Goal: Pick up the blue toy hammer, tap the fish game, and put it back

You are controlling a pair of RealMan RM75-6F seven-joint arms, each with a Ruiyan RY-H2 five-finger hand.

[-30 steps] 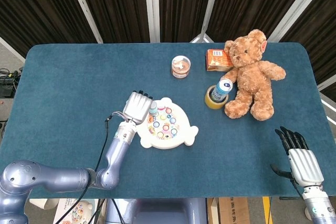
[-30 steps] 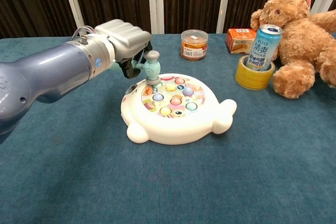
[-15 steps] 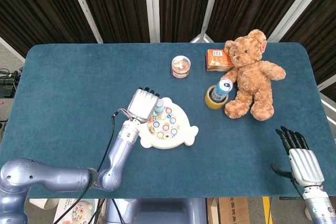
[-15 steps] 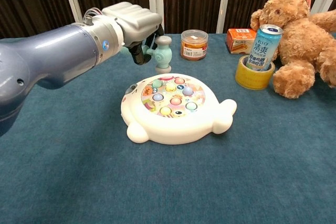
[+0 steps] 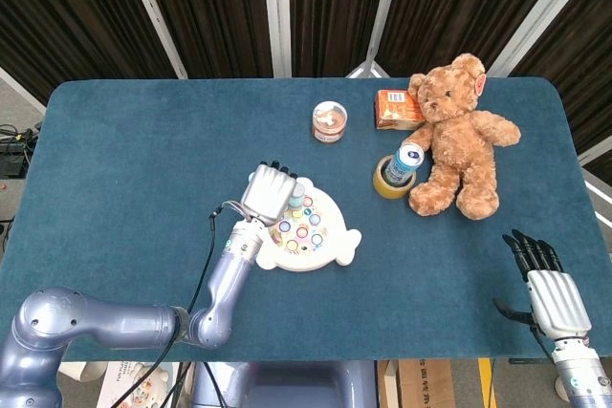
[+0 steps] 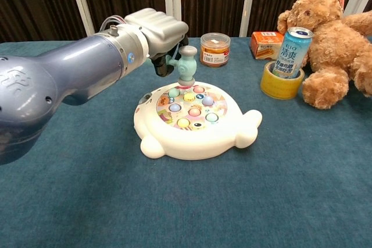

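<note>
Since a second ago the left hand (image 6: pixel 152 32) has carried the blue toy hammer (image 6: pixel 186 67) from the far-left part of the fish game (image 6: pixel 195 120), up and off it, and now toward the game's far side, where the hammer head hangs just above the coloured fish. The hand's fingers are closed round the handle, which is mostly hidden inside them; only the pale head and a short neck show in the chest view. In the head view the left hand (image 5: pixel 268 191) covers the game's upper-left part and the hammer (image 5: pixel 297 195) peeks out at its right.

The right hand (image 5: pixel 547 291) rests near the table's front right corner, fingers spread and holding nothing, well apart from the work.

Risks, as I judge them: the game is light plastic on a cloth surface, so a tap that lands off-centre or glances sideways could slide or tip it. The grip is close to the hammer head, so a downward stroke may bring the fingers onto the game's rim before the head strikes. A slack grip on so short a handle could let the hammer twist.

For room, the table (image 5: pixel 124 160) is open to the left and in front of the game, which gives space to set the hammer down. Behind lie a small jar (image 6: pixel 214 49), an orange box (image 6: pixel 266 44), a can (image 6: pixel 290 51) standing in a tape roll (image 6: pixel 280 84), and a teddy bear (image 6: pixel 331 39).
</note>
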